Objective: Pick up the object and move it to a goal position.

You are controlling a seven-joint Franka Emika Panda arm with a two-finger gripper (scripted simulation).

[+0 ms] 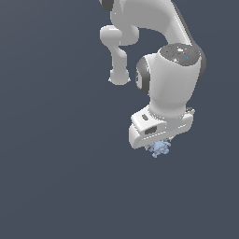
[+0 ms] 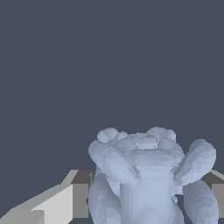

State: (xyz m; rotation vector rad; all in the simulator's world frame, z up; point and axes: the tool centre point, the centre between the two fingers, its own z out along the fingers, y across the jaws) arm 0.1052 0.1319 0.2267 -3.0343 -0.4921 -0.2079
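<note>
Here the pale blue lumpy figure (image 1: 160, 149) is seen directly under the gripper (image 1: 161, 144), seated between its fingers (image 2: 65, 203). Whether it is clamped there is unclear. No goal marker is shown.

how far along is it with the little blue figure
The reach looks done: the gripper sits right over the pale blue figure, and the wrist view shows the figure between the fingers. Whether the grasp has closed is unclear. Carrying it to the goal is left; no goal marker shows.
</note>
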